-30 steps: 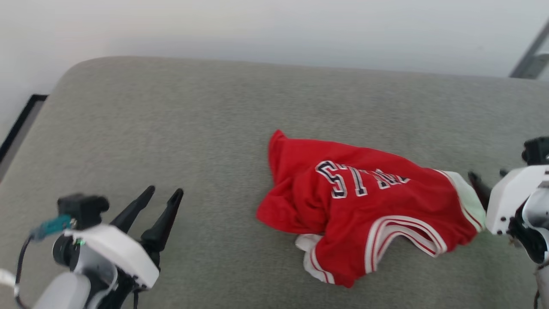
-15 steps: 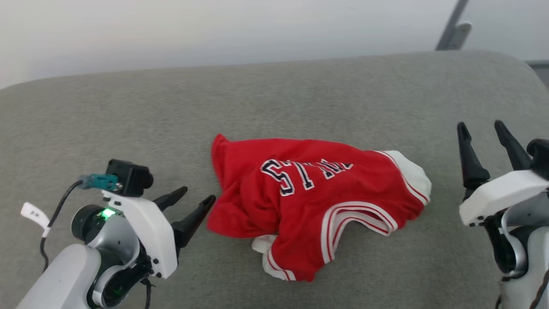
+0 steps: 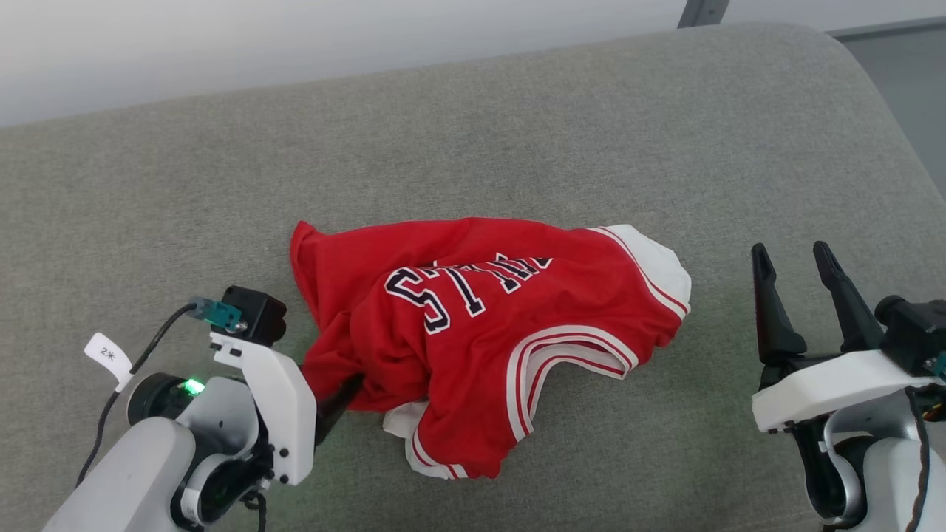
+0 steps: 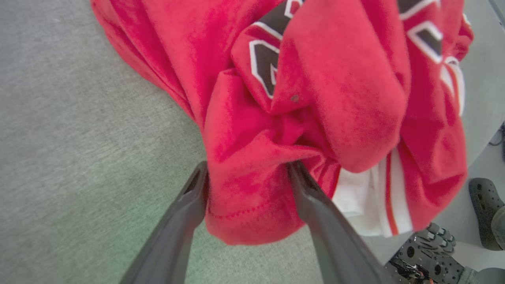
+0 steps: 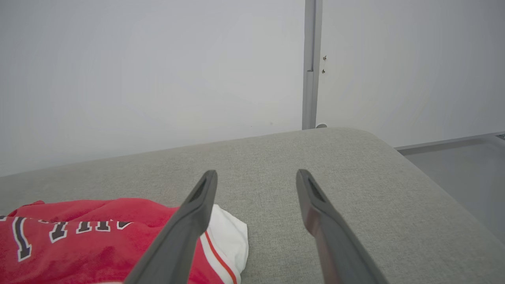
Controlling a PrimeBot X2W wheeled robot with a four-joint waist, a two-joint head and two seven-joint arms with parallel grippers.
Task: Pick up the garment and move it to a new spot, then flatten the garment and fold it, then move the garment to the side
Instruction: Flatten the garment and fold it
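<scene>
Pickup: the left gripper point(image 4: 248, 169), jaws parted, straddles a fold of the garment point(image 3: 480, 325) near the front edge of the cushion point(image 3: 517, 133). It should clamp next. The right gripper point(image 3: 794, 255) hangs open.

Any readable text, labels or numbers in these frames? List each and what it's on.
"LLS": black, white-outlined letters on the garment, upside down in the head view; the rest of the word is lost in folds.
"2" plus a blurred mark: on the white tag hanging from the cable at the left wrist.
Letter fragments in the wrist views: too partial to read.
</scene>
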